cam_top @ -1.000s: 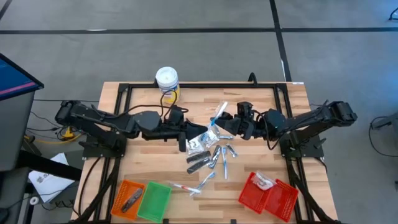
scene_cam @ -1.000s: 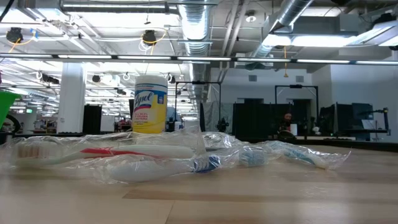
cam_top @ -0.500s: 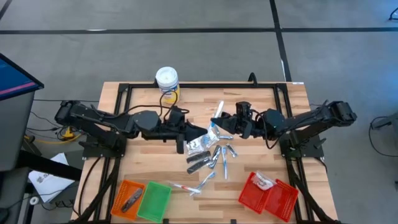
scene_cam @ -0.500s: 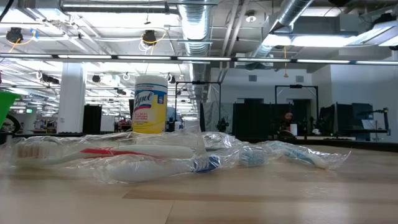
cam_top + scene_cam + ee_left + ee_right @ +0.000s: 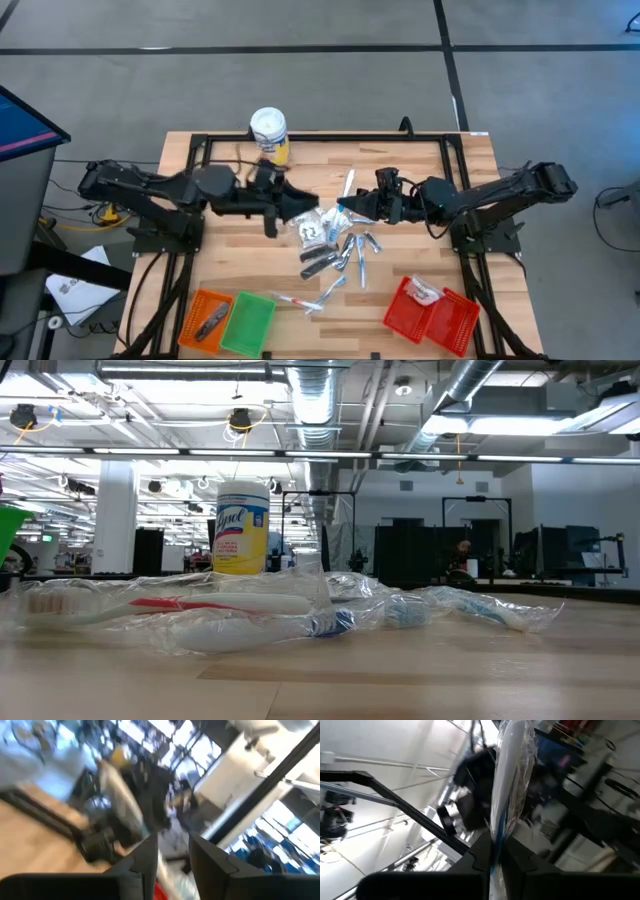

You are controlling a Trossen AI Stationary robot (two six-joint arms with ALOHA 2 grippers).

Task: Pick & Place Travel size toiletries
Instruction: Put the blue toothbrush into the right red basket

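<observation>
The right gripper (image 5: pixel 342 207) is clamped around the middle of a slim clear-wrapped toothbrush (image 5: pixel 349 186), one end of which stands up and away from its fingertips toward the far side of the surface (image 5: pixel 420 165). In the right wrist view the same wrapped toothbrush (image 5: pixel 510 775) rises straight out from between the two closed fingers (image 5: pixel 480 851), its crinkled wrapper catching the light.

The left gripper (image 5: pixel 308 208) lies just across from it at mid-surface, its tip near the white sachets (image 5: pixel 316 232) at the top of the pile. In the left wrist view its two fingers (image 5: pixel 147 857) stand partly apart with a narrow gap and nothing pinched between them; wrapped packaging shows just beyond the gap.

The rest of the toiletries (image 5: pixel 345 255) lie scattered on the wood just nearer than both grippers: silvery wrapped sticks, a few dark narrow pieces, and a separate pair of wrapped items (image 5: pixel 310 298) closer to the near edge. The low view shows wrapped toothbrushes (image 5: pixel 230 615) lying flat in clear plastic.

A yellow wipes canister (image 5: pixel 270 132) stands at the far edge. An orange basket (image 5: pixel 207 318) and a green basket (image 5: pixel 249 322) sit at the near left, a red basket (image 5: pixel 430 312) at the near right.
</observation>
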